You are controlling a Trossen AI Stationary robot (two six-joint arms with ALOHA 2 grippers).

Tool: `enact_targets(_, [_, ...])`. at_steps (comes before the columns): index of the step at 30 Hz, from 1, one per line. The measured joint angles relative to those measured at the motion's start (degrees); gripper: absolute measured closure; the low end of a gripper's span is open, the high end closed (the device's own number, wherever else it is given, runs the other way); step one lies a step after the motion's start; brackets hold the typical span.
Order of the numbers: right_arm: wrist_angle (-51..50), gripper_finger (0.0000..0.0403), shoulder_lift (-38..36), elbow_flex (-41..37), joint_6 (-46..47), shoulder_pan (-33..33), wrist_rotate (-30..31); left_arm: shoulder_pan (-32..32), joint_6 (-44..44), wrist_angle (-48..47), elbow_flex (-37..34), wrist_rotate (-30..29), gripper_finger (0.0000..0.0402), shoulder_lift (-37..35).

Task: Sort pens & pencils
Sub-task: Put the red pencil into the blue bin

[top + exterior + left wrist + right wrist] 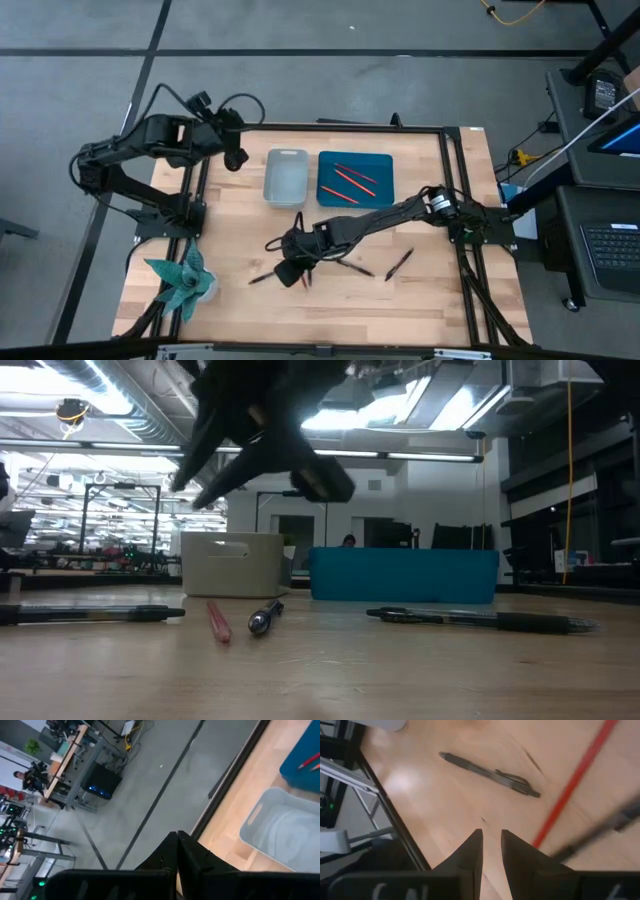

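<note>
At far left we see the left gripper parked off the tabletop's back-left corner, its fingers pressed together on nothing. Next come the empty grey bin and the blue tray holding red pencils. In front, the right gripper hovers over a red pencil and black pens, fingers narrowly parted, empty. Another pen lies farther right.

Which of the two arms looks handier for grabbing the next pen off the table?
The right. Its tool hangs over the loose pens, close to a black pen and a red pencil. The left tool waits at the table's far edge, beside the grey bin.
</note>
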Motion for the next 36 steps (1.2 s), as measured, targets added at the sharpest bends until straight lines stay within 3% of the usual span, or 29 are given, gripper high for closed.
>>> enact_targets(17, [-2.4, 0.0331, 2.7, 0.0, -1.9, -2.2, -0.6, 0.0, 1.3, 0.0, 0.7, 0.2, 0.0401, 0.0])
enact_targets(27, [-1.2, 0.0331, 2.7, 0.7, -6.4, -5.5, -8.0, 0.0, 1.4, 0.1, 0.7, 0.2, 0.0401, 0.0])
enact_targets(36, [-1.0, 0.0331, 2.6, 6.4, -13.6, -5.5, -9.1, 0.0, 2.7, 0.1, 0.7, 0.2, 0.0401, 0.0])
